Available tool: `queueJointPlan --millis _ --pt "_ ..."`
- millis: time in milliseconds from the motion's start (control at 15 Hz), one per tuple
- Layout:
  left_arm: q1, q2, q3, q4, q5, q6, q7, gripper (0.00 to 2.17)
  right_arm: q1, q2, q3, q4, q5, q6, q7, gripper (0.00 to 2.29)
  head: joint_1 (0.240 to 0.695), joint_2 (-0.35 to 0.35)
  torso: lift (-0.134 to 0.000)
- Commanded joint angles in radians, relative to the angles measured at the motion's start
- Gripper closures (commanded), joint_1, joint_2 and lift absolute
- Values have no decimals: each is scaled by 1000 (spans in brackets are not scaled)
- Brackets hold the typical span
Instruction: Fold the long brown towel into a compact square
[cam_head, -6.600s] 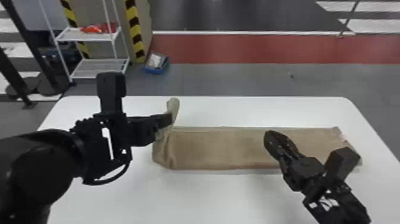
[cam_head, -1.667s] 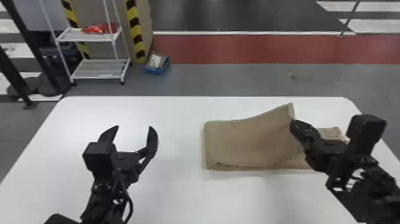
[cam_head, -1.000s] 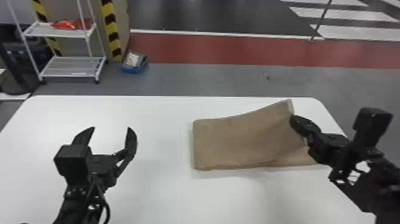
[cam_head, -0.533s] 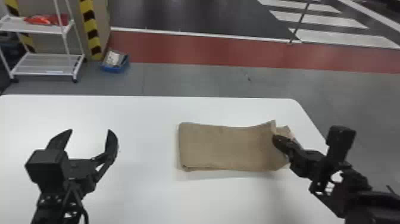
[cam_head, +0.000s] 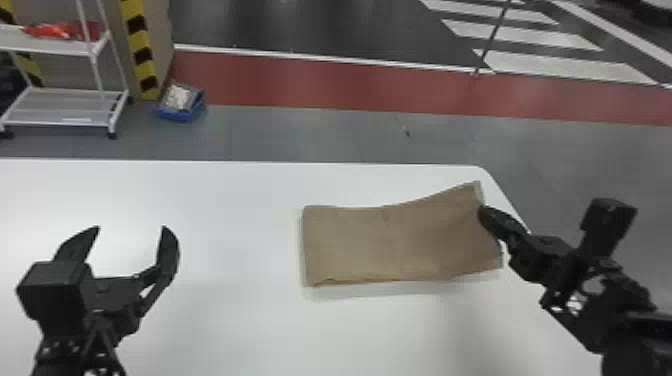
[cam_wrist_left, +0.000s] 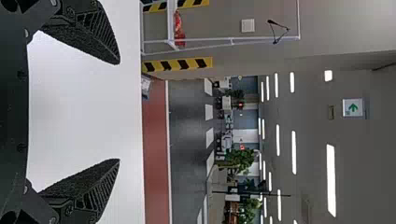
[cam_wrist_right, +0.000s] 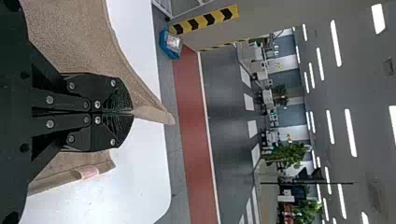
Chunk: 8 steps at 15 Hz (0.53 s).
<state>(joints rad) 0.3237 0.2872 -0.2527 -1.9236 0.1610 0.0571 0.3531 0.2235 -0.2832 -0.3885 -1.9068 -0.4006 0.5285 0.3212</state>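
Brown towel is lying on the right-hand part of the white table in the head view, its near and far edges running lengthwise and its right end rising off the surface. The right tool is holding that end, probably because the upper layer is needing to be drawn flat over what is lying beneath. The table's right edge is running close by, so any reaching outward is probably leaving little support. To the left, well apart from the cloth, the left tool is waiting with its fingers spread, likely leaving room for its partner. Beyond the table, a blue box and a white rack are standing on the floor, blocking nothing

In the left wrist view, those spread fingers are pinching nothing and bare table is showing between them

In the right wrist view, the pressed-together fingers are pinching the towel's edge, with a corner sticking out past the tips. A lower layer is lying beside them, a pink label showing on it; the tool itself is getting in the way of the layers meeting there, so releasing is probably needing care
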Motion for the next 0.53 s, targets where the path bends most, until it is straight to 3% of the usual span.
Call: queueJointPlan --millis 0,200,467 --pt "17 1 3 2 -3 -3 0 151 -43 1 39 121 68 -35 27 1301 695 -220 -125" --pt "41 1 21 -15 -6 1 0 151 -49 1 50 172 72 -103 32 1301 695 -217 -125" --pt "49 1 15 -28 -20 10 1 151 -35 1 -15 89 34 -87 52 1301 695 -215 -125"
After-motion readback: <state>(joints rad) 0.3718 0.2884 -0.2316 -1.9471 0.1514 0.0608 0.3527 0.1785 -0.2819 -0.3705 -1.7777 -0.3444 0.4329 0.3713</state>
